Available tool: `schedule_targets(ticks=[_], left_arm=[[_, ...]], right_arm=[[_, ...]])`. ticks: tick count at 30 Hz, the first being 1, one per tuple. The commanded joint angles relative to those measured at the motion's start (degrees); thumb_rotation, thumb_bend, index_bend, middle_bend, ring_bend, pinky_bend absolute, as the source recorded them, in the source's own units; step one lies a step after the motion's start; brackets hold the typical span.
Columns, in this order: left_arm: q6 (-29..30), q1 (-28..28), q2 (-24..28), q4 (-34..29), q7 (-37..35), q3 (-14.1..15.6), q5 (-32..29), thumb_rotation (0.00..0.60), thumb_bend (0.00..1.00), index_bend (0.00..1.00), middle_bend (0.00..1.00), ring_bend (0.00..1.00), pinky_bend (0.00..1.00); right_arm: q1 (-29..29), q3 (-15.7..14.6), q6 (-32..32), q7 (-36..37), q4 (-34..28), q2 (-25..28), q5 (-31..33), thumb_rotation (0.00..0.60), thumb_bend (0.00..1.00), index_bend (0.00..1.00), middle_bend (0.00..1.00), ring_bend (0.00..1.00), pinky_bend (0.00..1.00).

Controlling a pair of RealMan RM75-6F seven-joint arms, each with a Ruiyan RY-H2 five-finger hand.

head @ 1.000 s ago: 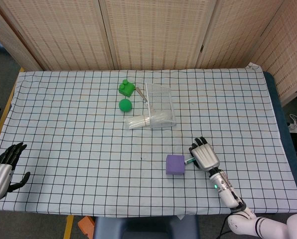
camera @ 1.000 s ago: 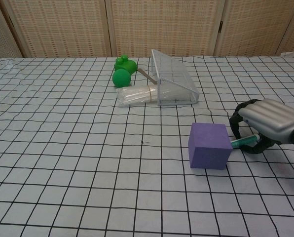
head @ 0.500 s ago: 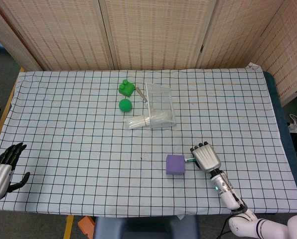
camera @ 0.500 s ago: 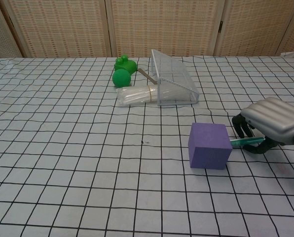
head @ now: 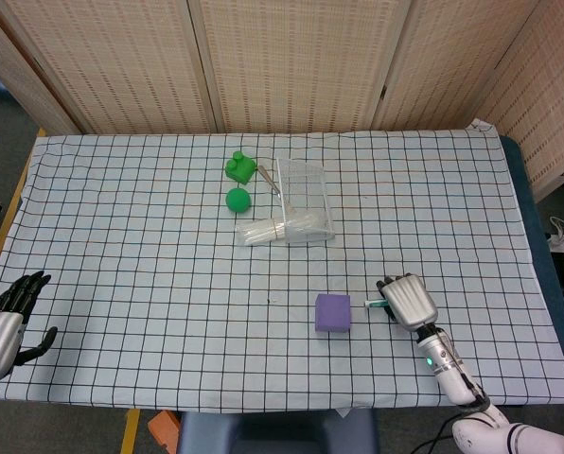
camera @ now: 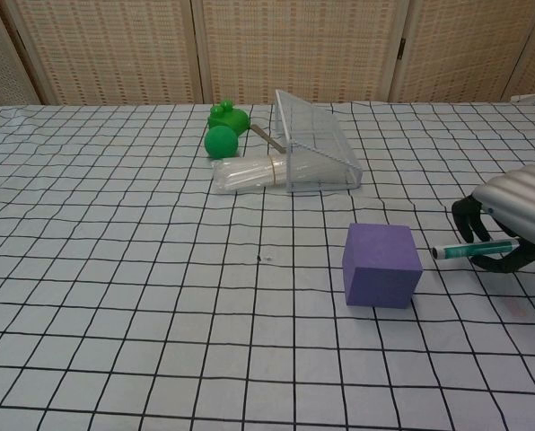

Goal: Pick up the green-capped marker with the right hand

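One green-capped marker point(camera: 472, 248) pinched in the curled fingers of the right hand point(camera: 517, 217), lying level, apparently just above the checked cloth point(head: 149, 236); white end toward the purple cube point(camera: 381, 265), a short gap between. Farther back: clear plastic box point(camera: 314, 144), tube point(camera: 246, 173), green ball point(camera: 220, 142), green toy point(head: 240, 167). Left hand point(head: 3, 320) at table edge, fingers spread, holding nothing.

Marker point(camera: 472, 248) in right hand point(head: 410, 301), beside cube point(camera: 381, 265).
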Motion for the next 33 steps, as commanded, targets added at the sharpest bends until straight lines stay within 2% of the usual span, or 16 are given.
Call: schedule_targets(ticks=[1,7,10,33], left_arm=[[-0.1,-0.1,0.0,-0.1,0.2,0.0,0.0,0.6,0.4,0.0,0.0,0.0,0.16],[-0.2,-0.1,-0.1,-0.2,0.4,0.1,0.0,0.6,0.4,0.0,0.0,0.0,0.16],[-0.3,-0.1,0.2,-0.2,0.1,0.3,0.3,0.6,0.4,0.0,0.0,0.0,0.16],[0.4,0.3,1.4,0.2,-3.6,0.0,0.0,0.6,0.4,0.0,0.0,0.0,0.16]], right_arm=[[-1.1,-1.1,-0.5,0.4,-2.6,2.2,0.6,0.6,0.33,1.0,0.79,0.64,0.66],[-2.1,-1.5,-0.7,1.4,-4.7,3.4,1.5,0.6,0.33,1.0,0.79,0.64,0.67],[-2.3,-0.8,-2.9,3.6,-7.1,2.8,4.3,0.6,0.34,1.0,0.79,0.65,0.67],[4.3,4.5,-7.1,-7.8,-11.0,-5.7,10.7,0.6,0.34,1.0,0.79,0.65,0.67]])
